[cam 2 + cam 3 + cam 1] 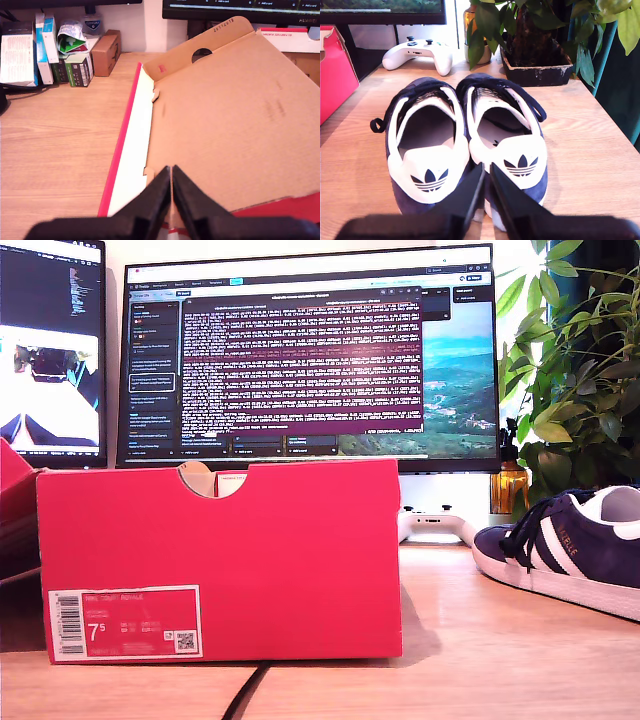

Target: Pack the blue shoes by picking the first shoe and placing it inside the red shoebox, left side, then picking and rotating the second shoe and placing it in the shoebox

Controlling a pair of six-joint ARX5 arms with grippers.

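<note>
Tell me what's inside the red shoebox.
In the first wrist view, the red shoebox shows only bare brown cardboard, no shoe. Both blue shoes sit on the table outside. The nearest part is hidden behind my first end effector.

The red shoebox (235, 125) lies open and unobstructed ahead of the first end effector (171, 200). Beyond the shoes, a controller (420, 52) and planter (537, 67) crowd the desk (590, 150).
</note>
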